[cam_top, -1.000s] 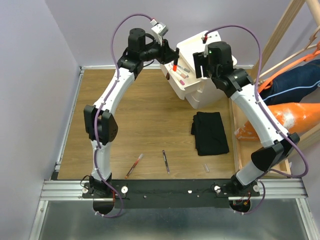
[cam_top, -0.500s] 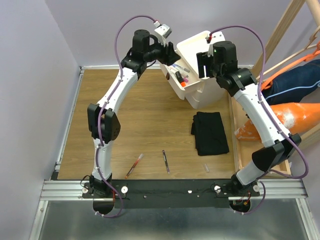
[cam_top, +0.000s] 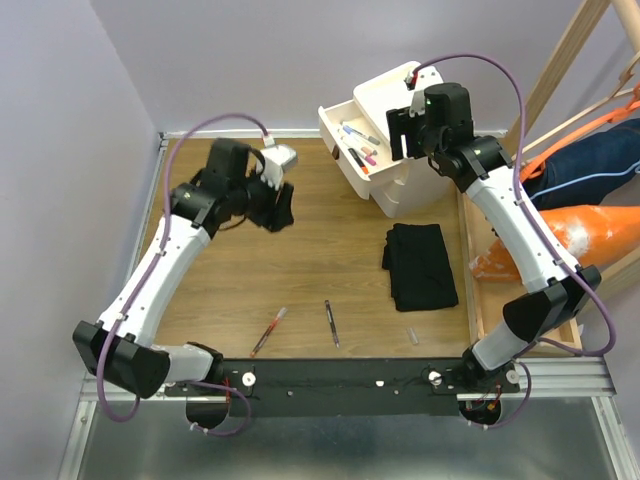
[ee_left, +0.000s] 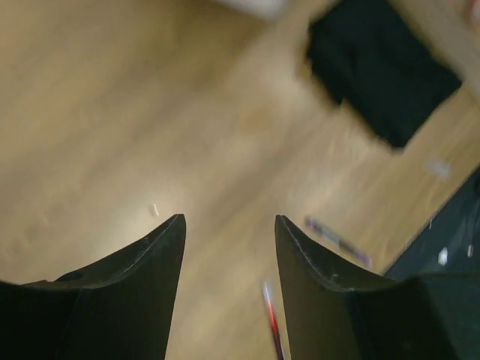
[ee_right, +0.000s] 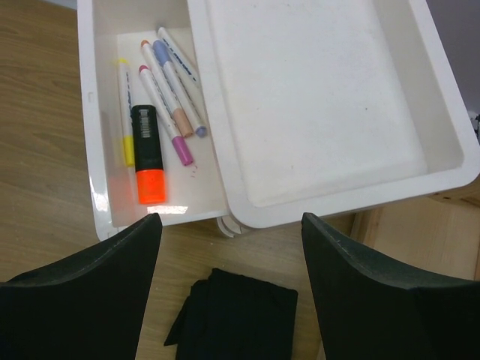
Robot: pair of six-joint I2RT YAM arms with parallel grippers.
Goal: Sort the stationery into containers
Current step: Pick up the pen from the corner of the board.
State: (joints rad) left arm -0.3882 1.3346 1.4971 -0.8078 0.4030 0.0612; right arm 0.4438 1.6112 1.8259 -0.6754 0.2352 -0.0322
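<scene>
The containers are a white cabinet with one drawer pulled out to the left. Inside that drawer lie an orange highlighter, a yellow pen and several capped markers. On the floor near the front lie a red pen, a dark pen and a small cap. My left gripper hangs open and empty over the left middle of the floor; in the blurred left wrist view the red pen shows between its fingers, far below. My right gripper stands open above the cabinet's front edge.
A folded black cloth lies in front of the cabinet. A wooden rack and an orange bundle stand at the right. Walls close the left and the back. A metal rail runs along the near edge.
My left gripper let the orange highlighter go into the drawer, then swung away to the left and nearer, over the floor. The right arm has barely moved.
</scene>
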